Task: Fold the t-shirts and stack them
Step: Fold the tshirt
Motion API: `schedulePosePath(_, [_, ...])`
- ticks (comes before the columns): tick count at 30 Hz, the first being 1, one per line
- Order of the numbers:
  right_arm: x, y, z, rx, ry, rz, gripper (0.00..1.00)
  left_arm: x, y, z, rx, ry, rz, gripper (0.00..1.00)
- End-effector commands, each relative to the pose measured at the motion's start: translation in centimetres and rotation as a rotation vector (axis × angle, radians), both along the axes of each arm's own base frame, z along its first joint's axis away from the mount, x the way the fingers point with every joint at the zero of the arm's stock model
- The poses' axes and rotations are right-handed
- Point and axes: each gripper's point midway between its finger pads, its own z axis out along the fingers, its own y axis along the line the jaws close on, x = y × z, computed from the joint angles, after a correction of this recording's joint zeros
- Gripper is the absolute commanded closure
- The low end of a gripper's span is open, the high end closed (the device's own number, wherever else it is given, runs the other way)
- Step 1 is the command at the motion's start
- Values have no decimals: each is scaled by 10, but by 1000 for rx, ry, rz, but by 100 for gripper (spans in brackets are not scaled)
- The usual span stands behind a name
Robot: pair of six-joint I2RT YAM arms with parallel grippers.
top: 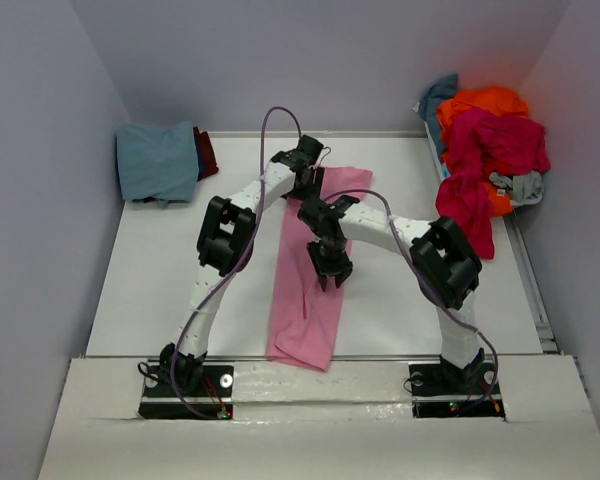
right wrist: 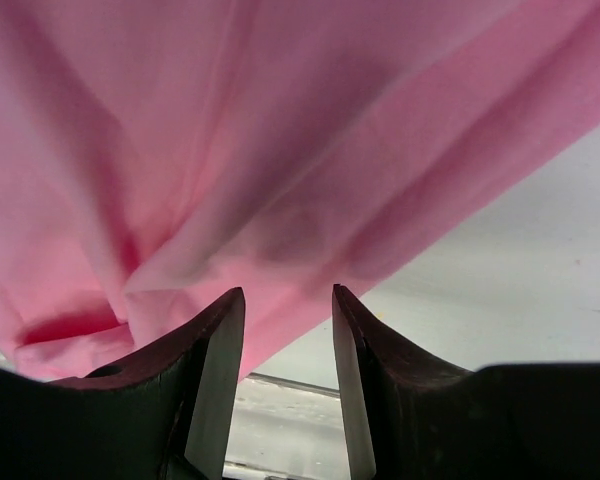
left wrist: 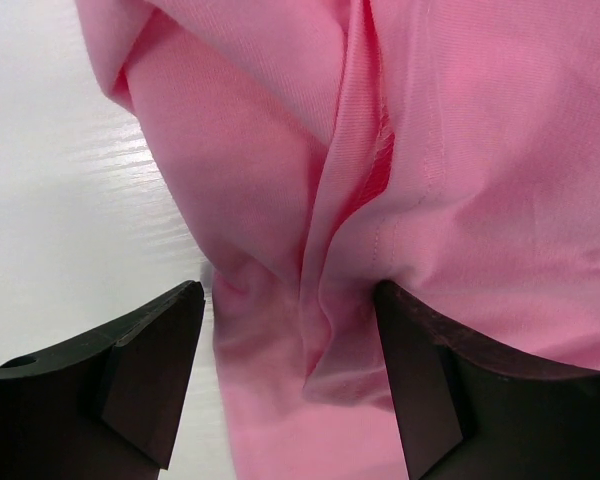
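Pink t-shirt point(top: 305, 300) lies mid-table as a long narrow strip, running from far centre to the near edge. It is folded lengthwise only, so the crosswise folds and stacking are not yet done. It is soft matte knit with rounded creases, and a stitched seam shows along one ridge in the left wrist view. Left gripper point(left wrist: 290, 297) is at the strip's far end, fingers spread wide on either side of a bunched ridge of pink cloth without pinching it. Right gripper point(right wrist: 288, 295) is over the strip's middle, jaws partly apart with nothing between them. Teal-blue t-shirt point(top: 158, 160) sits folded at far left, touching a dark red one point(top: 207, 152); I judge these done. A crumpled heap point(top: 485, 150) of orange, magenta, grey and teal shirts at far right is left to do. White table point(top: 160, 280) is smooth.
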Motion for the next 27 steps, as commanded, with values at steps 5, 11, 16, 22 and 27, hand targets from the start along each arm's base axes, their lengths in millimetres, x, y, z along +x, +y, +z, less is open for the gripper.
schedulePosePath(5, [-9, 23, -3, 25, 11, 59, 54, -14, 21, -37, 110, 82, 19, 20])
schedulePosePath(11, [-23, 23, -29, 14, 86, 92, 54, -15, 23, -39, 123, 92, 23, 20])
schedulePosePath(16, [-30, 19, -41, 0, 124, 100, 54, -19, 27, -45, 138, 110, 29, 20])
schedulePosePath(22, [-33, 8, -42, -44, 120, 79, 54, -8, 48, -47, 147, 121, 87, 19])
schedulePosePath(27, [-35, 0, -40, -67, 107, 61, 54, -5, 65, -46, 156, 128, 126, 19])
